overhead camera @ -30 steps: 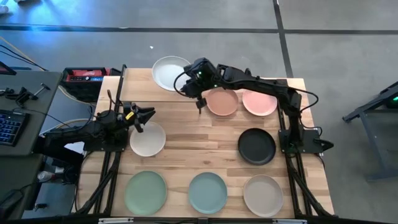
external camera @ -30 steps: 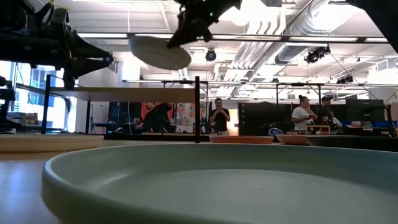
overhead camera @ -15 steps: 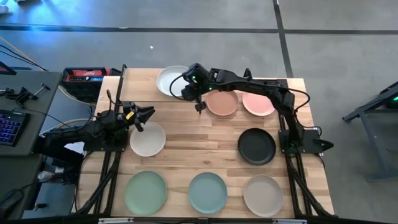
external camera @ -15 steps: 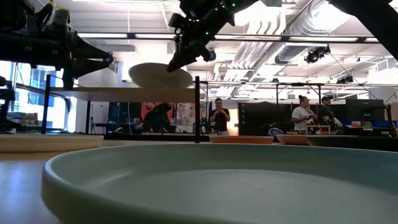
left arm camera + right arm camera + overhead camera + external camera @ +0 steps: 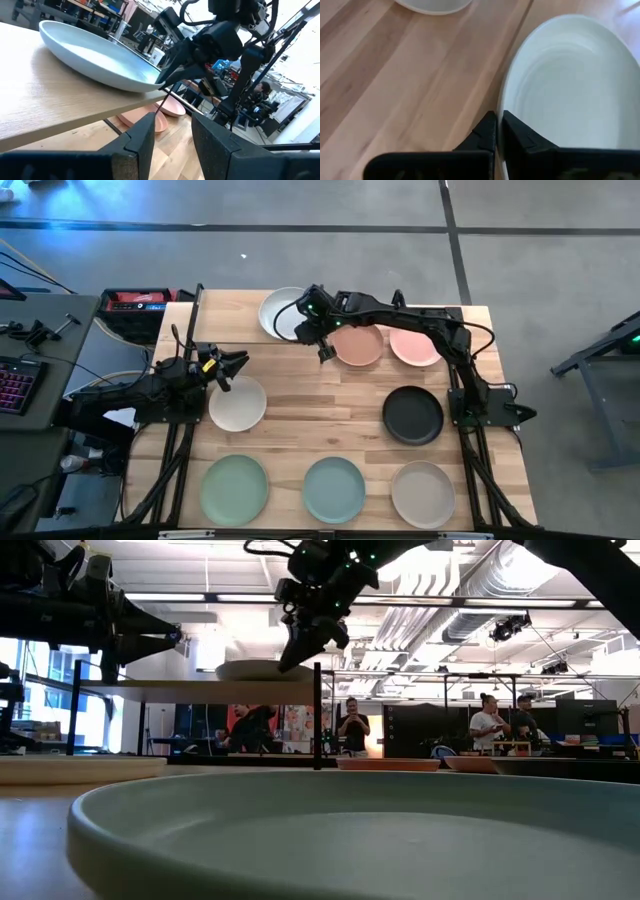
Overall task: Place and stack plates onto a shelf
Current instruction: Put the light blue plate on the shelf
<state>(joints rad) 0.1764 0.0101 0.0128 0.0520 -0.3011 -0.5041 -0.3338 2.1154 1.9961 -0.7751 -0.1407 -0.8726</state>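
Observation:
A pale white-blue plate [image 5: 282, 312] lies on the raised light-wood shelf [image 5: 190, 690] at the table's far left-centre. It also shows in the low view [image 5: 250, 670] and the left wrist view [image 5: 95, 55]. My right gripper [image 5: 306, 330] is shut on the plate's rim; it shows in its own wrist view [image 5: 497, 124] too. My left gripper [image 5: 236, 366] is open and empty. It hangs at the table's left side, well above a white plate [image 5: 237, 404] that lies flat on the tabletop. My right gripper pinches the pale plate's rim [image 5: 506, 107] between its two fingers, on the side toward the table's right and near edges. The fingers [image 5: 292, 652] slant down from above and from the right. The plate sits level with its underside on the shelf board [image 5: 60, 107].
On the tabletop lie a salmon plate [image 5: 357, 345], a pink plate [image 5: 417, 345], a black plate [image 5: 412, 415], and in the near row a green [image 5: 234, 488], a teal [image 5: 334, 488] and a beige plate [image 5: 423, 492]. A black shelf post [image 5: 318, 715] stands under the held rim. People stand in the room behind.
My right gripper has gone down and a little toward the table's near and right edges, still shut on the pale plate. The plate was tilted and clear above the shelf. It has come level and now lies on the shelf board.

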